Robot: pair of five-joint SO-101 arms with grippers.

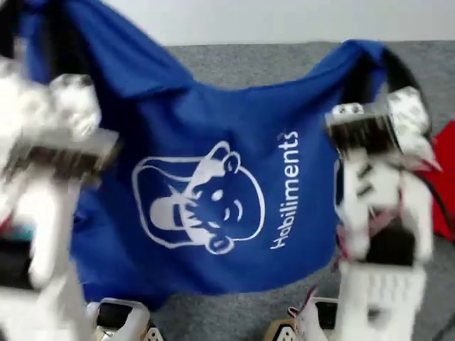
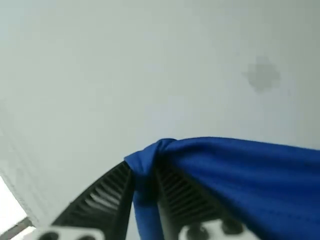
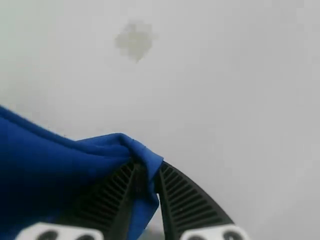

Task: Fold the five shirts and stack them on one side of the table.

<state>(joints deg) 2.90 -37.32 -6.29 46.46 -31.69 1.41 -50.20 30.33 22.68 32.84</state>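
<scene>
High view, left to right. The left arm (image 1: 50, 135) stands raised at the left side. The blue shirt (image 1: 213, 121) hangs spread between the two arms, lifted clear of the grey bench (image 1: 284, 64), its white printed front facing the camera and its lower hem hanging loose near the arm bases. The right arm (image 1: 380, 163) stands raised at the right side. A red cloth (image 1: 442, 192) lies on the bench at the right edge, partly hidden behind the right arm.

Left wrist view. The left hand (image 2: 145, 172) is closed on a bunched upper corner of the blue shirt (image 2: 240, 170), with fabric pinched between the ribbed fingers (image 2: 107, 192), against a pale surface (image 2: 150, 60).

Right wrist view. The right hand (image 3: 148, 172) is likewise closed on the opposite upper corner of the blue shirt (image 3: 50, 170), a fold of fabric gripped between its fingers (image 3: 187, 200).
</scene>
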